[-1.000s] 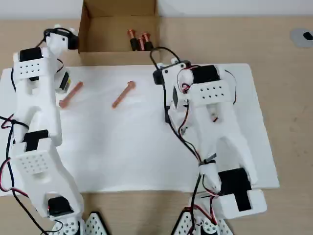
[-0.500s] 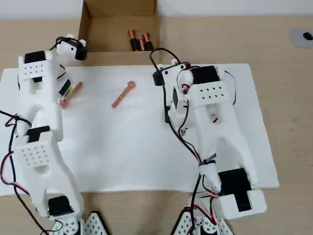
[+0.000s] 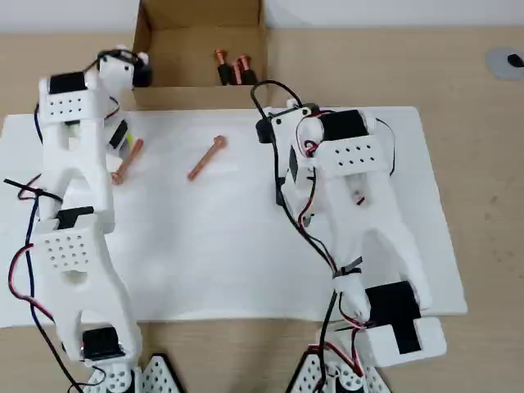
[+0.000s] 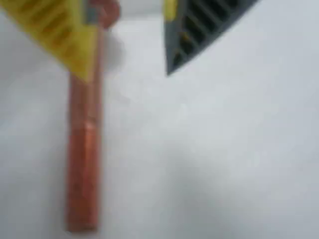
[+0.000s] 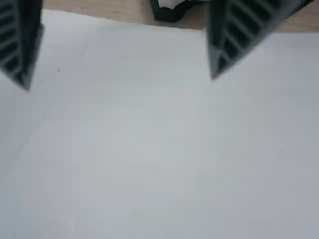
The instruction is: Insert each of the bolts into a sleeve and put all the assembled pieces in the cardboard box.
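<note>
Hovering low over the white sheet point(image 4: 224, 159), the left arm's jaws stand open: the yellow finger point(image 4: 55, 30) overlaps the head end of a copper bolt point(image 4: 83, 159) lying flat on the sheet, while the dark finger point(image 4: 199, 30) sits apart from it, so nothing is gripped. The right arm's jaws are spread wide (both dark fingers point(image 5: 239, 35) over bare sheet) and hold nothing. In the high view a second bolt point(image 3: 205, 157) lies loose between the two arms, well apart from the first. Beyond the sheet, the cardboard box point(image 3: 141, 41) holds three bolts in dark sleeves point(image 3: 232, 69), side by side near the wall next to the sheet. Sheet and box rest on the wooden table point(image 3: 483, 188).
</note>
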You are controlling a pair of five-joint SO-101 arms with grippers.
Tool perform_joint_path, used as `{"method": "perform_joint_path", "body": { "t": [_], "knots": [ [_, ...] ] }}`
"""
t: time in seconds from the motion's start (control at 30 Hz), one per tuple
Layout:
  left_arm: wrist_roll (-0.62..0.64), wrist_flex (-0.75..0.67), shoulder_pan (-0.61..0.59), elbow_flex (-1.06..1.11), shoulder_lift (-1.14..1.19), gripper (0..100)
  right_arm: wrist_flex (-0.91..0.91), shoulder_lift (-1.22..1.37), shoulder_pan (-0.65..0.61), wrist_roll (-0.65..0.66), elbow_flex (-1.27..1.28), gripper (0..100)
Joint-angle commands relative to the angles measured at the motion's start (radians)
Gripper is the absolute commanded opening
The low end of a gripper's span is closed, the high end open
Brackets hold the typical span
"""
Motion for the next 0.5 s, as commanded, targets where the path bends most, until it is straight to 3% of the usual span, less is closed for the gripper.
{"method": "perform_joint_path", "body": {
  "t": [0.0,0.47],
  "knots": [
    [0.021,0.087,0.034,-0.129,-0.068,21,0.006,-0.042,-0.021,0.005,-0.005,27.4],
    [0.052,0.032,0.003,-0.060,0.070,21,0.006,-0.042,-0.018,0.008,-0.001,27.4]
  ]
}}
